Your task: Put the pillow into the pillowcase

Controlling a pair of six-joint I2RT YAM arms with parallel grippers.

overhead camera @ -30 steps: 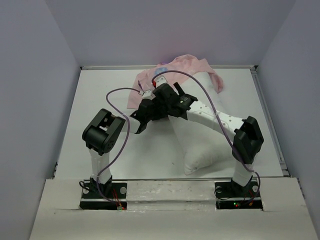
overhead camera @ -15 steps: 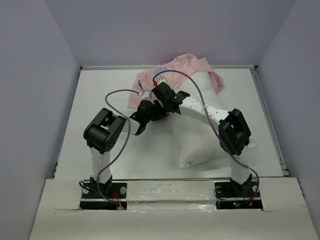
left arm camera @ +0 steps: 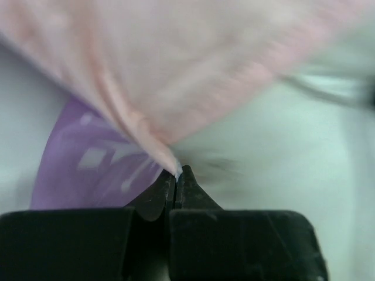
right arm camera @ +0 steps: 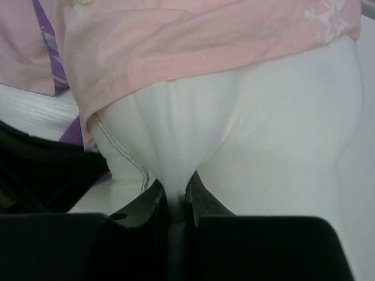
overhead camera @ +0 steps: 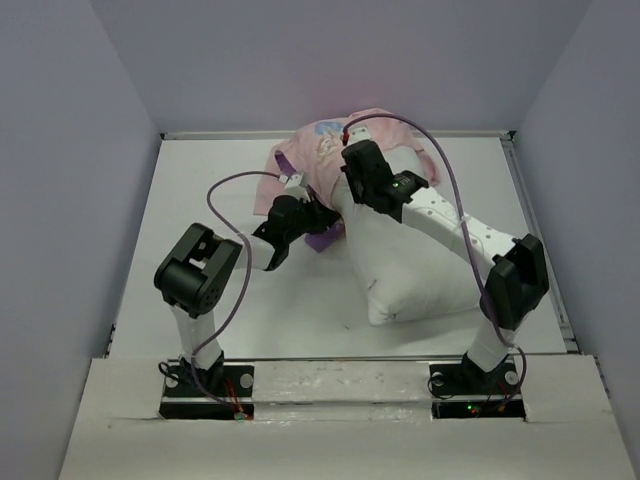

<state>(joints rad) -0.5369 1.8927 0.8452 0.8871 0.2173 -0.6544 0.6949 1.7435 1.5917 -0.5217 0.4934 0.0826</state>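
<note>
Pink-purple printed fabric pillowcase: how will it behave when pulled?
Probably floppy: the thin pink fabric pillowcase hangs in folds from the shut left gripper. Likely light: a fingertip pinch holds it. May drag on the plump white pillow it overlaps.

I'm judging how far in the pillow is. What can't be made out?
Top view: the thin pink printed pillowcase covers the far end of the plump white pillow; depth unseen.
Left wrist view: blurred pink fabric; the case's opening edge cannot be traced.
Right wrist view: the frame's top edge cuts off the case's print.
</note>
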